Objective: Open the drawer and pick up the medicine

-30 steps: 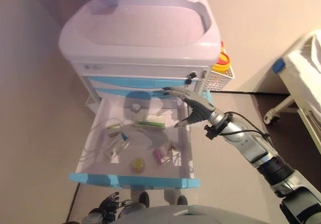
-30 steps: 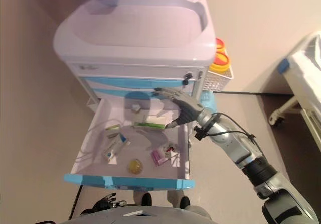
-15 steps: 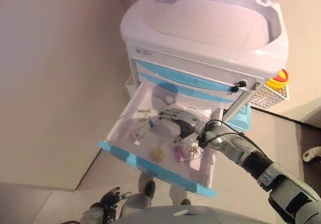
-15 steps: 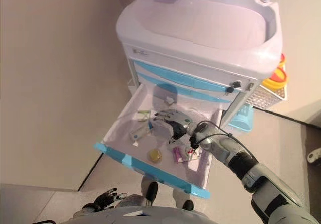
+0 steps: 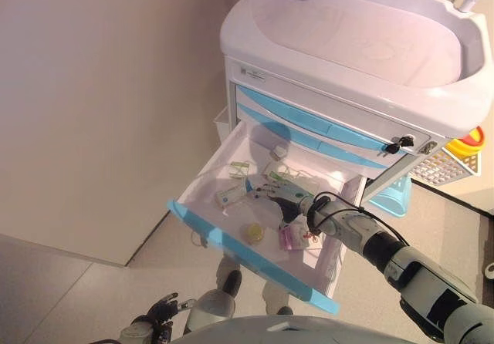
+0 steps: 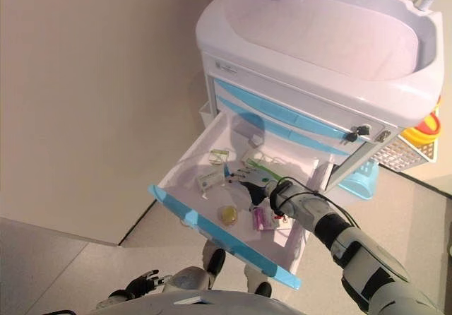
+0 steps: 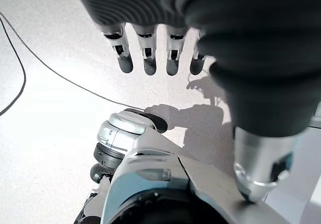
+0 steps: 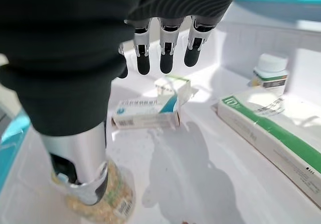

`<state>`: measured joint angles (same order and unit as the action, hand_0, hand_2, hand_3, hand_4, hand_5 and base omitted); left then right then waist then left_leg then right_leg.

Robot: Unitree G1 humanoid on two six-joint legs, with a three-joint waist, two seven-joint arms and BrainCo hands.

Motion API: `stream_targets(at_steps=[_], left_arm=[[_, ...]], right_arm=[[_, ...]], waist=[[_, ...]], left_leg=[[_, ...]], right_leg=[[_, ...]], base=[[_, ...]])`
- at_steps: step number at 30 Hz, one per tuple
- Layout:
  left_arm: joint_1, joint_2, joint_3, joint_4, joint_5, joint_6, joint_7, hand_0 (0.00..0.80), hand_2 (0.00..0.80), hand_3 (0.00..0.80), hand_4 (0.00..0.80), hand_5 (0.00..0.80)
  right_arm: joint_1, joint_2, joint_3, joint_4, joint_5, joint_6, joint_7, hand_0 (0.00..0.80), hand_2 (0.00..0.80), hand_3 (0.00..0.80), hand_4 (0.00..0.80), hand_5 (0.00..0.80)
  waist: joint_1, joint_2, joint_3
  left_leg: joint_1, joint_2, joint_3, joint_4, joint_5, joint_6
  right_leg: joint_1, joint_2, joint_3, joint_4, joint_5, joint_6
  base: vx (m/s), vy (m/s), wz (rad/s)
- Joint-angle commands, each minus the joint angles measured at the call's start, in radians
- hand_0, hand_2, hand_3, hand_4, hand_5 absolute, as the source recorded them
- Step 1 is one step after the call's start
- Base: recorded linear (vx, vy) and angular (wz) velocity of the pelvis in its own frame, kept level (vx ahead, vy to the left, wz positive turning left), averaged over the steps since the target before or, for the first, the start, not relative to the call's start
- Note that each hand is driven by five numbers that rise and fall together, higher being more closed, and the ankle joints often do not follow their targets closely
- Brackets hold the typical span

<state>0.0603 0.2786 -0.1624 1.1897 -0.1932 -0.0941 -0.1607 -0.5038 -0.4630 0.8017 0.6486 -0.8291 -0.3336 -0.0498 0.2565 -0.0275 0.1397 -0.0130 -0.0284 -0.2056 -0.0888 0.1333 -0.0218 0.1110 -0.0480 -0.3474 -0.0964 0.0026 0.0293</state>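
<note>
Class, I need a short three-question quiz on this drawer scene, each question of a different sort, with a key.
1. True or false: the drawer of the cart is pulled open.
2. Which robot hand is inside the drawer? A) left robot hand B) right robot hand
3. Fill in: the right robot hand is open above a white and blue ____, holding nothing.

Key: 1 true; 2 B; 3 box. The left robot hand hangs low, over the floor, fingers relaxed. A longer green and white box and a small bottle also lie in the drawer.
</note>
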Motion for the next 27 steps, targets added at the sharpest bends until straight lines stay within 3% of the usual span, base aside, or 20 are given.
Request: stream_targets(at_steps=[1,13,27], left_arm=[[-0.023,0.018,-0.058,0.018,0.048,-0.03,0.003,0.0,0.0,0.0,0.0,0.0],[-0.024,0.031,-0.057,0.016,0.068,-0.031,-0.007,0.0,0.0,0.0,0.0,0.0],[-0.031,0.041,-0.063,0.014,0.1,-0.024,-0.003,0.0,0.0,0.0,0.0,0.0]], right_arm=[[-0.073,0.039,0.05,-0.006,-0.019,-0.027,-0.053,0.0,0.0,0.0,0.0,0.0],[-0.085,0.074,0.088,0.045,-0.082,-0.066,-0.036,0.0,0.0,0.0,0.0,0.0],[-0.095,0.079,0.151,0.096,-0.15,-0.121,-0.018,0.0,0.0,0.0,0.0,0.0]], waist=[[0.025,-0.021,0.004],[0.044,-0.017,0.009],[0.069,-0.042,0.005]], left_leg=[[0.008,-0.027,-0.014,0.002,-0.086,-0.002],[0.003,-0.032,-0.036,0.002,-0.078,0.0],[-0.001,-0.031,-0.051,0.002,-0.072,-0.003]], right_leg=[[-0.01,-0.039,0.0,0.047,-0.01,0.041],[-0.009,-0.042,-0.011,0.049,-0.012,0.042],[-0.002,-0.036,-0.021,0.041,-0.01,0.041]], base=[[0.001,-0.002,0.05],[0.004,0.001,0.06],[0.002,-0.006,0.01]])
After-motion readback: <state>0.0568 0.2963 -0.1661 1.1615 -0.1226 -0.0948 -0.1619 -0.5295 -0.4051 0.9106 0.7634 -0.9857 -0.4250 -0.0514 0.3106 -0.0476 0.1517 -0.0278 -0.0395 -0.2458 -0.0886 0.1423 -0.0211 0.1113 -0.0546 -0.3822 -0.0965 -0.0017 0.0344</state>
